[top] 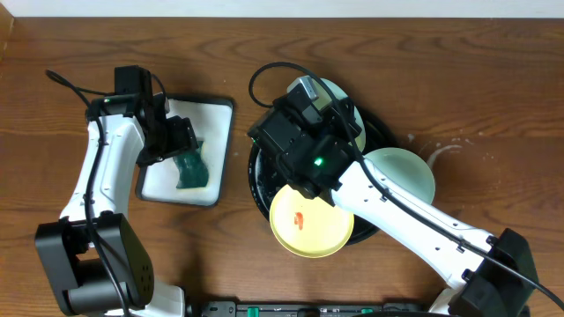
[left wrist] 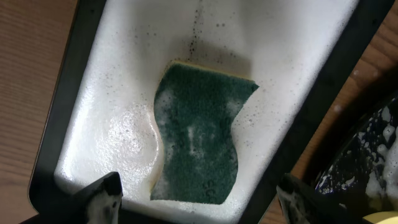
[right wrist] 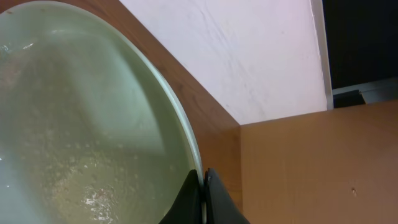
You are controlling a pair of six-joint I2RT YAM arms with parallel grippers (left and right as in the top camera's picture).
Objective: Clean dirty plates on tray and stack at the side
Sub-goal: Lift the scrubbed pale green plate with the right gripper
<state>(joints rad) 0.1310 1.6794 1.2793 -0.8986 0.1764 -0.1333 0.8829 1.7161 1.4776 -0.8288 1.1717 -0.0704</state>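
Plates | yellow plate [top: 304, 231], red smear showing, on tray [top: 258, 180] front | my right gripper [right wrist: 204, 182] clamps the rim of a soapy green plate [right wrist: 81, 124] at tray's back | left gripper [left wrist: 200, 190] spread wide, empty, above sponge [left wrist: 199, 130] | second green plate [top: 405, 172] at tray's right edge | I judge nothing stacked yet

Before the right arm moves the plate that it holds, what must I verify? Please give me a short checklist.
1. Grip: ok. The right gripper is shut on the rim of the held mint plate.
2. Held mint plate clean: cannot tell. Suds cover it and only part of it shows.
3. Yellow plate clean: not ok. It has a red mark.
4. Left gripper free: ok. It is open above the sponge, which lies in the white dish.
5. Other mint plate off the tray: cannot tell. The arm hides where they meet.
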